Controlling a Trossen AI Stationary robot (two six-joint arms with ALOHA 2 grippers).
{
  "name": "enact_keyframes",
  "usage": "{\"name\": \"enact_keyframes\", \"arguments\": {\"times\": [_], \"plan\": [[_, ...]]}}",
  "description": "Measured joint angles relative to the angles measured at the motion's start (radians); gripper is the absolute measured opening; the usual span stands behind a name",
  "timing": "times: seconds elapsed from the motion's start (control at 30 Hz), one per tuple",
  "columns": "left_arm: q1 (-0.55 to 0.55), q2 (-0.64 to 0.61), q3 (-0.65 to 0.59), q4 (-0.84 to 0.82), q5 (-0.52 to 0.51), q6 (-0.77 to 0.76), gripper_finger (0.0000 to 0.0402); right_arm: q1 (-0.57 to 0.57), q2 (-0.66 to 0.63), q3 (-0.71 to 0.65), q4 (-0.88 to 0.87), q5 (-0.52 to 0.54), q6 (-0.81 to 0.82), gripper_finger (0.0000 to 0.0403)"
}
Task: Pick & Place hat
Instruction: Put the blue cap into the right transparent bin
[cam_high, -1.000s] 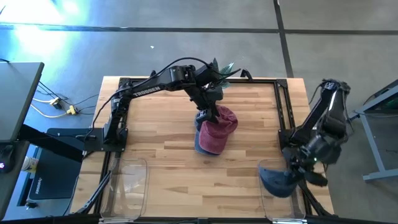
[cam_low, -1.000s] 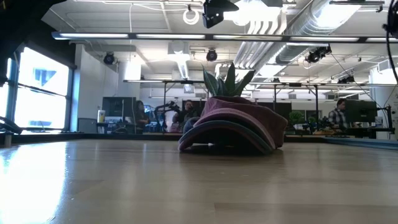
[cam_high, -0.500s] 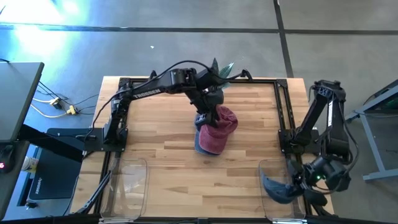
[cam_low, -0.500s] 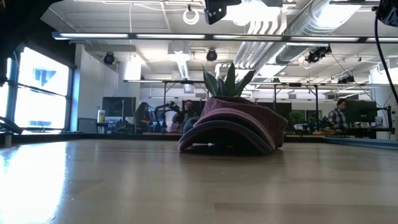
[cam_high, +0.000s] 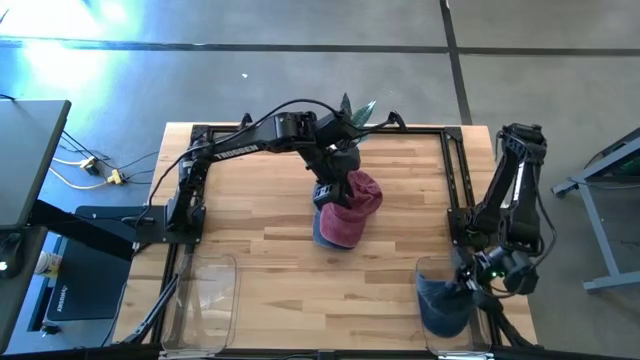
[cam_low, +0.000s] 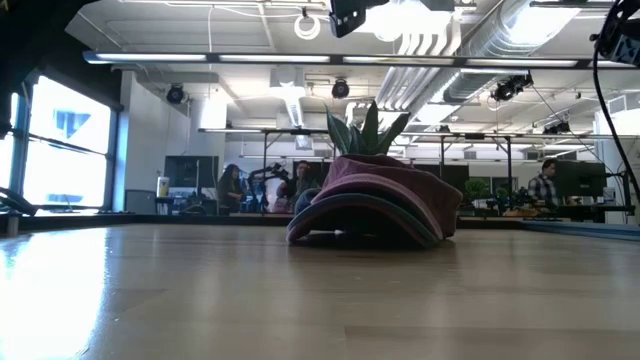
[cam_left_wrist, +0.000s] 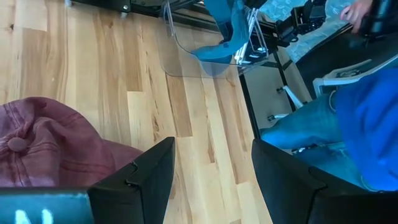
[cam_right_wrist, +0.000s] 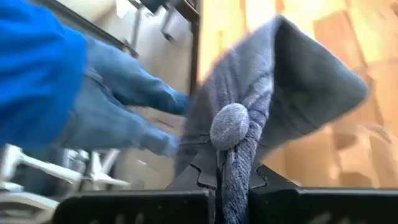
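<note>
Right pincer (cam_high: 468, 289) clenched on the blue hat (cam_high: 441, 303), pinching its crown fabric by the top button (cam_right_wrist: 229, 126), holding it over the clear bin (cam_high: 432, 272) at the counter's (cam_high: 260, 200) near right corner. Left pincer (cam_left_wrist: 210, 169) released, fingers apart, high above the maroon hat (cam_high: 350, 205) stacked mid-counter in front of the plant (cam_low: 367, 128)
</note>
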Motion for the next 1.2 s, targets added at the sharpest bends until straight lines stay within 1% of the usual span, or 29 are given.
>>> {"name": "enact_keyframes", "arguments": {"times": [0.23,0.43,0.57,0.7,0.8,0.9,1.0,1.07,1.2], "plan": [[0.0,0.0,0.0,0.006,0.0,-0.003,0.0208,0.0,-0.048,-0.008,-0.155,-0.042,-0.014,0.0006],[0.0,0.0,0.0,0.037,0.0,-0.003,0.0208,0.0,-0.067,-0.008,-0.203,-0.039,-0.172,0.0024],[0.0,0.0,0.0,0.052,0.0,-0.018,0.0208,0.0,-0.066,-0.008,-0.29,-0.035,-0.203,0.0056],[0.0,0.0,0.0,0.089,0.0,-0.033,0.0208,0.0,-0.066,-0.008,-0.369,-0.002,-0.206,0.0104],[0.0,0.0,0.0,0.114,0.001,-0.054,0.0208,0.0,-0.076,-0.008,-0.362,0.006,-0.206,0.0145],[0.0,0.0,0.0,0.134,0.001,-0.064,0.0208,0.0,-0.1,-0.007,-0.278,-0.051,-0.204,0.0181],[0.0,0.0,0.0,0.146,0.001,-0.078,0.0208,0.0,-0.135,-0.007,-0.179,-0.133,-0.163,0.0205],[0.0,0.0,0.0,0.157,-0.001,-0.079,0.0208,0.0,-0.166,-0.007,-0.147,-0.185,-0.084,0.021],[0.0,0.0,0.0,0.173,-0.004,-0.079,0.0208,0.0,-0.237,-0.007,-0.142,-0.264,0.05,0.0209]]}}
